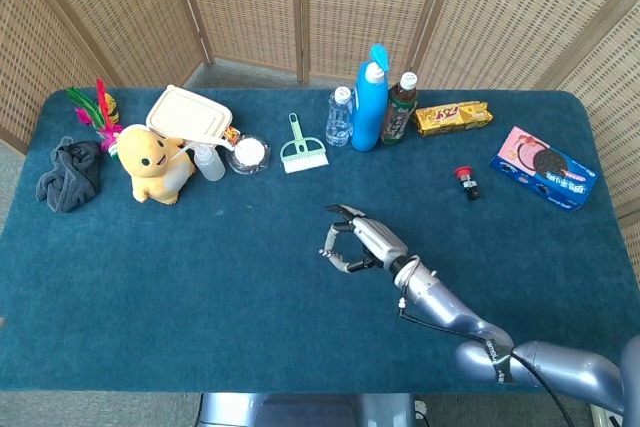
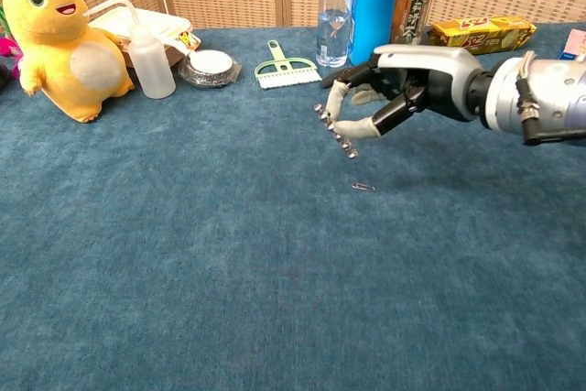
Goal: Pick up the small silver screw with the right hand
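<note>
Small silver screw is held — right hand hovers above the cloth, fingers curled.

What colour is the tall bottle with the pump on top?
Bright blue. The tall bottle shows best in the head view, standing between a clear water bottle and a brown drink bottle.

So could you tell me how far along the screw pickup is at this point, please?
Done: the right hand has the small silver screw between its curled fingertips. In hand: carrying the screw, as the chest view shows it between the fingertips, clear of the cloth. Left: nothing of the pickup itself, with the screw already off the blue cloth.
</note>
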`<state>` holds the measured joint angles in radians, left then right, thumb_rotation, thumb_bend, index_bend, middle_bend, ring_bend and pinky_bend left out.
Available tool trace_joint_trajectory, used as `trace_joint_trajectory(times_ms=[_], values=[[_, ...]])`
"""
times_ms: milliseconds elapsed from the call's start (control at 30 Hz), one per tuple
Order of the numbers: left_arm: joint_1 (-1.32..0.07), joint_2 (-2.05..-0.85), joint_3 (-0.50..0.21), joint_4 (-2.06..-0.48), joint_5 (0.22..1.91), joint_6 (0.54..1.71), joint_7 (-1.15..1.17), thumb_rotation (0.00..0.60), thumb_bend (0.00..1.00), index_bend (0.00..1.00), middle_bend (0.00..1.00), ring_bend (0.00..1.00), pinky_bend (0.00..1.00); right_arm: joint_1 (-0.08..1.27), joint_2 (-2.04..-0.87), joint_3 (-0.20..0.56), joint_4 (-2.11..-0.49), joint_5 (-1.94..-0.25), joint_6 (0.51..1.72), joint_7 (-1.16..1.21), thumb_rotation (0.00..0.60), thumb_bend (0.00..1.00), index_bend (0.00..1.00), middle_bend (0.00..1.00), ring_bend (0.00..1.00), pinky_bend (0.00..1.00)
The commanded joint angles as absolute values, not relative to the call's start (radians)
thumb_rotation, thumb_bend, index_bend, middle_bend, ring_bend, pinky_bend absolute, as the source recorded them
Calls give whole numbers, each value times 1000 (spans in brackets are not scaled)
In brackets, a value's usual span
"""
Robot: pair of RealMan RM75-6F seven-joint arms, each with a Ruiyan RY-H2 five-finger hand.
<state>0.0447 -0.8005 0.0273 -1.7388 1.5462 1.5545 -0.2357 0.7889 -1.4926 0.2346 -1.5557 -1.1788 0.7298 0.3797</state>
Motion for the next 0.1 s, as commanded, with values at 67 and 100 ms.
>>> trace_joint_trajectory(times_ms=[67, 100], values=[[46, -799, 28, -1737, 1547, 1557, -240, 600, 365, 0, 0, 0, 46, 789, -1511, 233, -1545, -1167, 726, 383, 600, 543, 666, 105, 0, 30], [47, -799, 28, -1737, 1548, 1558, -241, 600, 365, 0, 0, 0, 46, 789, -1513, 235, -1544, -1166, 726, 386, 600, 544, 667, 104, 0, 30]])
